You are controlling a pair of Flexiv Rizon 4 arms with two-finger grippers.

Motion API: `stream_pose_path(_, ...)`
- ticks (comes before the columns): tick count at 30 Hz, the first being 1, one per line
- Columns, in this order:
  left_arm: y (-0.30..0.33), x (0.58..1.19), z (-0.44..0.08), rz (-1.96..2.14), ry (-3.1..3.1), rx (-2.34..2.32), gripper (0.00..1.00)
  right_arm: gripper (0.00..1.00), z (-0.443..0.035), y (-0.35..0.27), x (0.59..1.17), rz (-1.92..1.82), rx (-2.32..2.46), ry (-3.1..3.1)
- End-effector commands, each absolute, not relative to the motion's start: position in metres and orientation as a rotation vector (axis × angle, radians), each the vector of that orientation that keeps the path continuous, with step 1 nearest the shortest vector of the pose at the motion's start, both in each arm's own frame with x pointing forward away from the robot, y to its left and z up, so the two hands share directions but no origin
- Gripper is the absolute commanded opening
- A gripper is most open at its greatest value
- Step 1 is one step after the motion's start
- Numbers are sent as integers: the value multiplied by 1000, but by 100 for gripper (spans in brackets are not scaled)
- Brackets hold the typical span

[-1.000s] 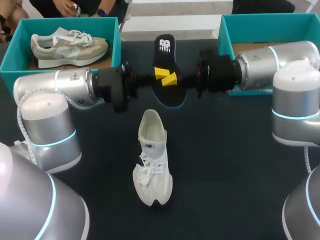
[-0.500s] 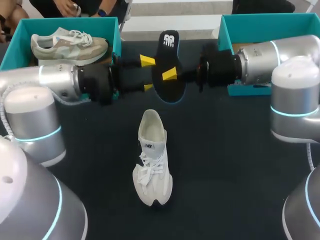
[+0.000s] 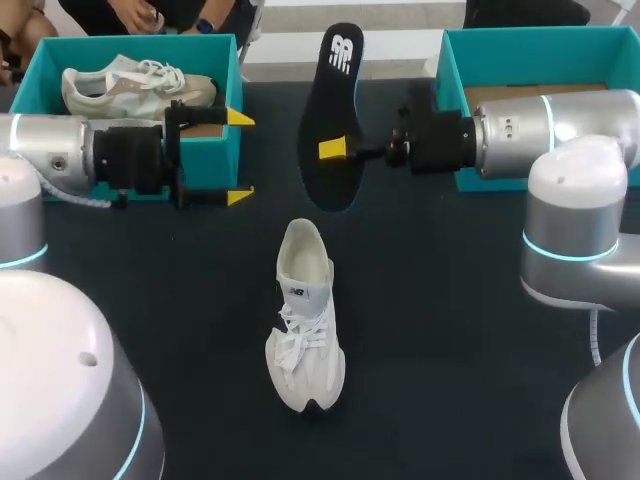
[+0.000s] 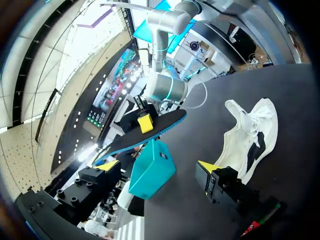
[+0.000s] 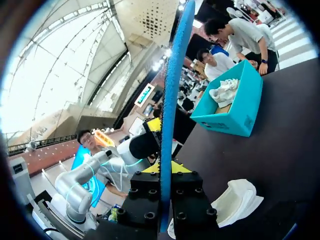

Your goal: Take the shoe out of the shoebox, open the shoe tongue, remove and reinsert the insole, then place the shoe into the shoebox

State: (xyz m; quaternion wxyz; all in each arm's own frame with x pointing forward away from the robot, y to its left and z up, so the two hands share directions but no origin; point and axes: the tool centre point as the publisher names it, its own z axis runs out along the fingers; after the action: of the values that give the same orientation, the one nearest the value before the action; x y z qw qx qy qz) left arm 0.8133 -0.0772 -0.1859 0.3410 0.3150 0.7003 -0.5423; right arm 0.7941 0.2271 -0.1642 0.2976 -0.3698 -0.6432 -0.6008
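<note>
The black insole [image 3: 334, 120] hangs above the table's far middle, with my right gripper [image 3: 333, 150] shut on its edge. In the right wrist view the insole [image 5: 170, 95] stands edge-on, blue-rimmed, between the yellow tips of that gripper [image 5: 163, 169]. My left gripper [image 3: 240, 157] stands open and empty to the left of the insole, in front of the left teal shoebox [image 3: 232, 70]. The white shoe [image 3: 305, 320] lies on the table nearer me, toe toward me, tongue and laces loose. From the left wrist the open gripper [image 4: 159, 167] faces the insole [image 4: 142, 134] and the shoe [image 4: 250, 137].
The left teal shoebox holds a beige and white sneaker [image 3: 135, 85]. A second teal shoebox [image 3: 540, 45] sits at the far right behind my right arm. Dark tabletop [image 3: 450, 330] surrounds the white shoe.
My left gripper has opened, let go of the insole and drawn back to the left. The right gripper keeps the insole, which has shifted slightly farther away.
</note>
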Motion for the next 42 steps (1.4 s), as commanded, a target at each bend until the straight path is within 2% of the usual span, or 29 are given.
stream_pose_path(1,-61,807,-193,-1524,2376,488,100,0,-169,236,792,-1646,-995,-1686)
stream_pose_path(20,-61,807,-193,-1524,2376,488,100,0,-170,237,793,-1686,-999,-1674)
stream_pose_path(27,-60,798,-225,-1555,2496,442,100,0,-170,237,793,-1686,-999,-1674)
stream_pose_path(42,-63,781,-291,-1578,2565,378,100,0,-224,239,805,-1700,-871,-2035)
